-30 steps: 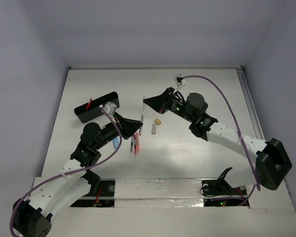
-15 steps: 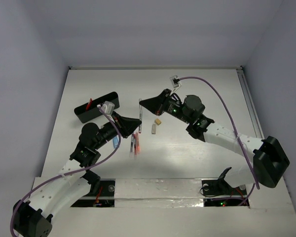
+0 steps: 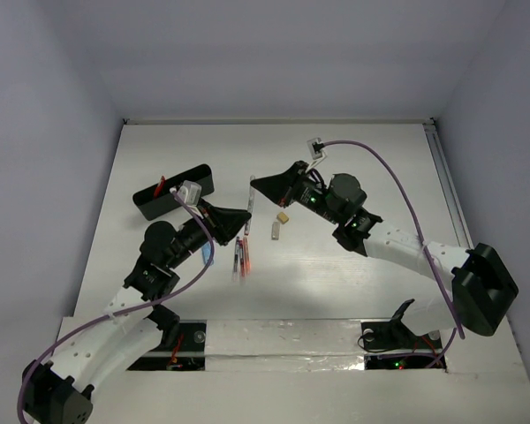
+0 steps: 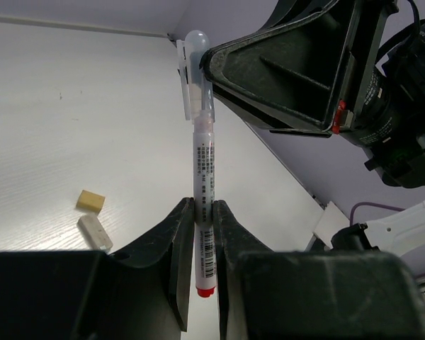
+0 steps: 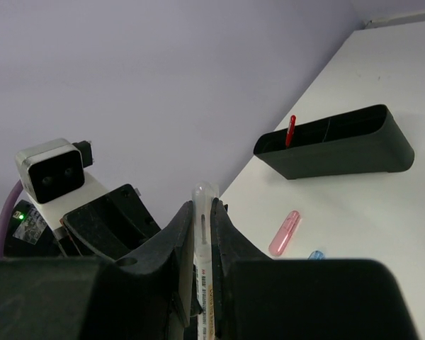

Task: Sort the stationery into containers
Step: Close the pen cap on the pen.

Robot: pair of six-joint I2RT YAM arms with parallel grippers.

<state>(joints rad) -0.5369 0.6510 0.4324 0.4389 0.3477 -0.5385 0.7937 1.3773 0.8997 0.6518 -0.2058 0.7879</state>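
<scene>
A white pen (image 3: 249, 201) with a clear cap and a red tail is held in the air between both grippers. My left gripper (image 3: 246, 217) is shut on its lower, red-tailed part; in the left wrist view the gripper (image 4: 203, 202) clamps the pen (image 4: 204, 156). My right gripper (image 3: 254, 183) is shut on the clear cap end, as the right wrist view (image 5: 204, 202) shows. The black box (image 3: 172, 193) lies at the left with a red pen (image 3: 160, 185) standing in it; the right wrist view also shows the box (image 5: 333, 151).
On the table lie a beige eraser (image 3: 283, 216), a white eraser (image 3: 276, 230), several pens (image 3: 239, 256), and a blue capsule (image 3: 208, 253). A pink capsule (image 5: 284, 232) lies near the box. Walls enclose the table on three sides.
My right gripper has shifted a little to the left with the pen. My left gripper has edged up toward it, and its jaws are now on the pen's lower end.
</scene>
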